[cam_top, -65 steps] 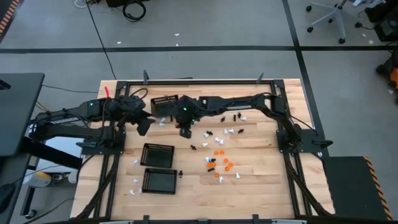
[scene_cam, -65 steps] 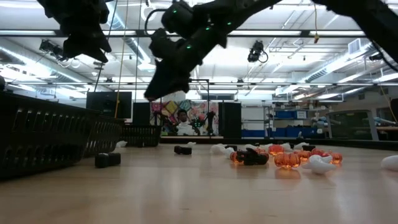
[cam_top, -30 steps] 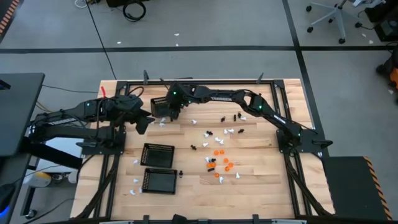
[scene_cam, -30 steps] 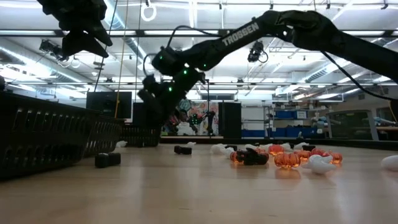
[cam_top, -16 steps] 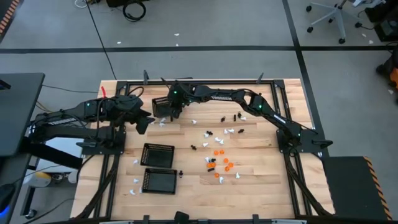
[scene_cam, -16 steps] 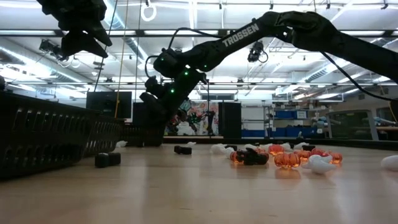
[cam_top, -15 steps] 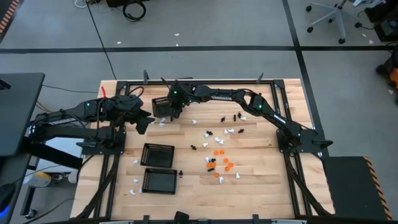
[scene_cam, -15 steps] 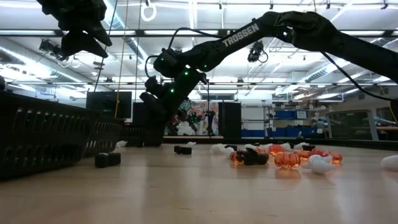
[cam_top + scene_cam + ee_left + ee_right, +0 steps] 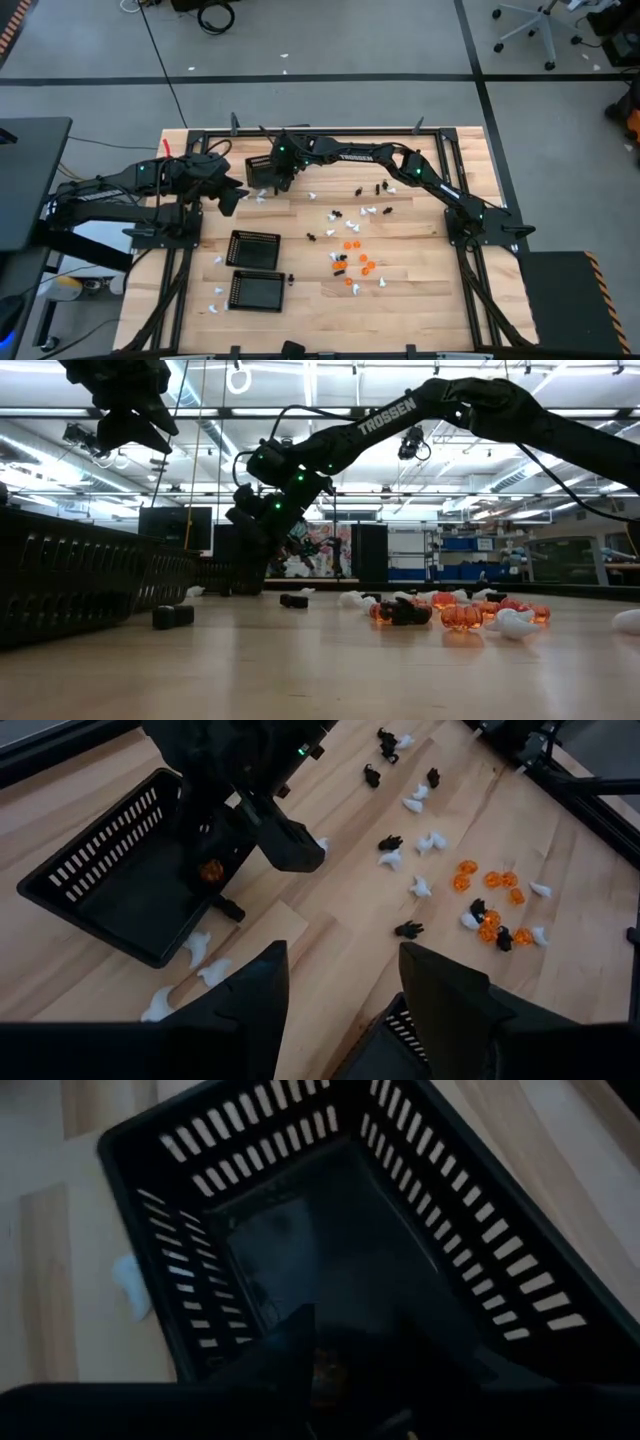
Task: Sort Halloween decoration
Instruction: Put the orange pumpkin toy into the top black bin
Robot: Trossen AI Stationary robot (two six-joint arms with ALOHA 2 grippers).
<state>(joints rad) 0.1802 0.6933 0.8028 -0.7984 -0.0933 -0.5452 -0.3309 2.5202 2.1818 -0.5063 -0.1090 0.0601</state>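
The right end effector [image 9: 279, 177] hung over the far basket [image 9: 120, 880], an orange piece [image 9: 211, 871] between its parted fingers. Sorting looked barely begun: most decorations [image 9: 352, 258] lay scattered on the bench [image 9: 420, 290].

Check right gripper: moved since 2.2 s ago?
Yes. The right gripper has shifted toward the table's far-left area and now hangs over the far basket; earlier it was beside that basket, nearer the table's middle.

Right claw [image 9: 222, 832] over a black basket [image 9: 95, 885] holding an orange piece [image 9: 211, 871]; white, black, orange pieces [image 9: 488, 907] scattered across the counter [image 9: 340, 910]
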